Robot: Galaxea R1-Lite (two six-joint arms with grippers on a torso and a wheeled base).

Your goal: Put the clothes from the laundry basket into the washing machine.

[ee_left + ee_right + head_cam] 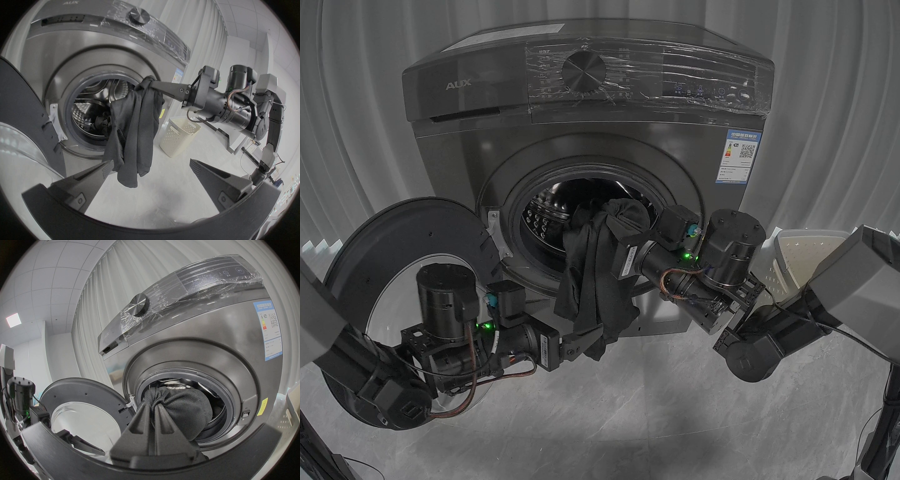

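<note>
A black garment (pixel 594 269) hangs from the mouth of the washing machine drum (pixel 547 215), draping down over the door rim. My right gripper (pixel 619 222) is shut on the bunched top of the garment (pixel 181 408), right at the opening. My left gripper (pixel 587 342) is low in front of the machine, open, at the garment's hanging lower end. In the left wrist view the cloth (pixel 134 131) dangles beside one of the spread fingers (pixel 97 175). Another dark piece (pixel 100 122) lies inside the drum.
The round machine door (pixel 406 250) is swung wide open to the left, just behind my left arm. A white perforated laundry basket (pixel 179 136) stands on the floor to the right of the machine. Grey floor tiles lie in front.
</note>
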